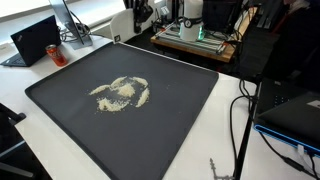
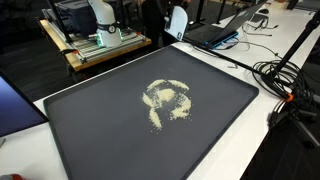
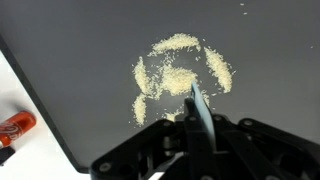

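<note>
Tool (image 3: 196, 100) shut tight, holding thin flat blue tool afaict, tip well above pale ring-shaped grain scatter (image 3: 180, 72) on black mat (image 3: 70, 60); not pushing grains, nxt needs low steady pass.

We can read no text, label, brand or number in any view. At the lower left of the wrist view, a red-orange object (image 3: 14, 126) bears pale marks, perhaps lettering, too blurred for us to make out. The black mat (image 1: 60, 100) and the laptop (image 1: 36, 40) at upper left of an exterior view show us nothing legible.
</note>
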`<state>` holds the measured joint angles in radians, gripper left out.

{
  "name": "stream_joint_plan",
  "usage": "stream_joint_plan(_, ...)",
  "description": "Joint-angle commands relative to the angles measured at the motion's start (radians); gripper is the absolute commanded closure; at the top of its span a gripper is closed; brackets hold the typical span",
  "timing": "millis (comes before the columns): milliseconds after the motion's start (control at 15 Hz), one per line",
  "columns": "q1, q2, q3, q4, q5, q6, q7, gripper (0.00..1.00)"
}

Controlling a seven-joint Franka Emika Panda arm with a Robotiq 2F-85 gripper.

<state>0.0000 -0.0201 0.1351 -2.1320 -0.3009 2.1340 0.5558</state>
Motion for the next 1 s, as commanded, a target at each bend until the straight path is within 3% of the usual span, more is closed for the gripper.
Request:
stream_joint_plan(0,0.020,0.117,-0.040,0.075,-0.085,0.021,0.146,0.99)
stream_joint_plan(533,0.130,0.355,-0.121,0.311,-0.230,-0.017,0.336,0.99)
stream_joint_plan(800,0.187,0.453,-0.160,0.432,-0.298,-0.066,0.353,0.99)
stream_joint_plan(867,0.172,0.392,-0.152,0.347,-0.256,-0.022,0.334,0.96)
stream_joint_plan(933,0.180,0.413,-0.158,0.372,-0.263,-0.031,0.335,0.96)
